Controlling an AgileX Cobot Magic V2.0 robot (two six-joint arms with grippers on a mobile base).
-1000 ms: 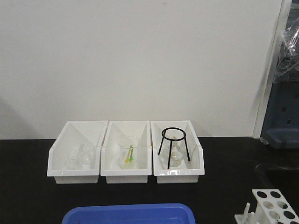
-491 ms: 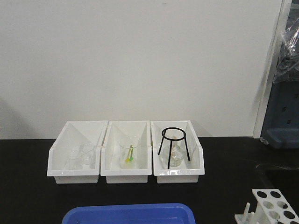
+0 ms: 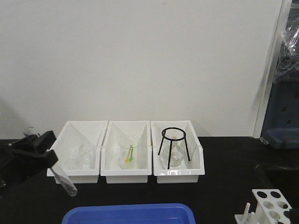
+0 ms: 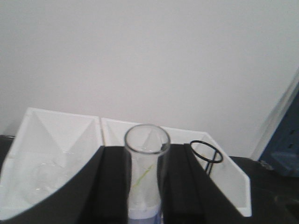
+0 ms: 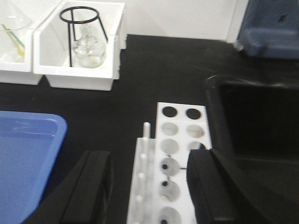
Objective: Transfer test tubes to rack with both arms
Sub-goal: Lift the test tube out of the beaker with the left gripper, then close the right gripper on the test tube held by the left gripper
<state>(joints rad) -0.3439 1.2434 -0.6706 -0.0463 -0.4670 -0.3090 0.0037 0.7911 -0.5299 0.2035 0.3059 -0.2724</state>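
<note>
Entering the front view, our left gripper clamps a test tube — transfer underway; our right gripper hangs spread, empty, over the rack.

No words, numbers or signs can be read on the white bins, the rack or the blue tray.

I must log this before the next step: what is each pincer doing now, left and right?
Left pincer: shut on a test tube.
Right pincer: open, holding nothing, above the rack.
</note>
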